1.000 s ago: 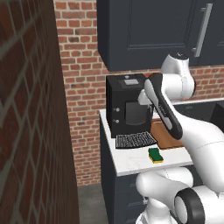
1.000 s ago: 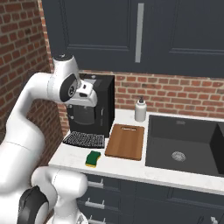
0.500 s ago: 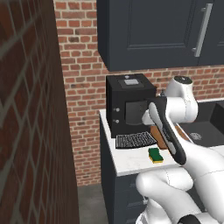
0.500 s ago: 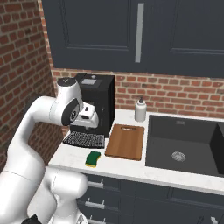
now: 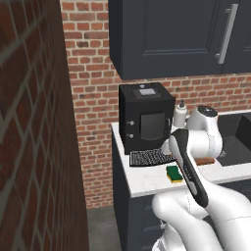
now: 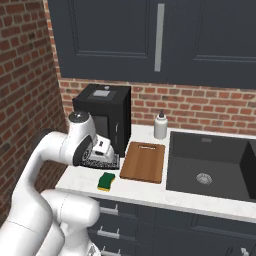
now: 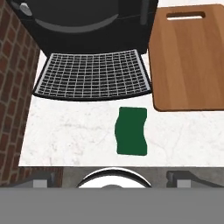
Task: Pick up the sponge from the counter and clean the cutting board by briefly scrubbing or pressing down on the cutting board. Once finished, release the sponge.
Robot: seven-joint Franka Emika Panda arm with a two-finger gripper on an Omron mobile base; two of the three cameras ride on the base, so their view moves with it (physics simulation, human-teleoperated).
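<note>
End effector (image 7: 112,177) apparently wide apart, tips barely visible, above sponge (image 7: 131,131) beside half-hidden cutting board (image 7: 190,57)

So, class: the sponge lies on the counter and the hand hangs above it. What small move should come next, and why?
Probably lower the gripper straight down over the sponge. The sponge lies free on the counter, between the black grated tray and the front edge, clear of the cutting board, and the open fingers have not reached it yet.
</note>
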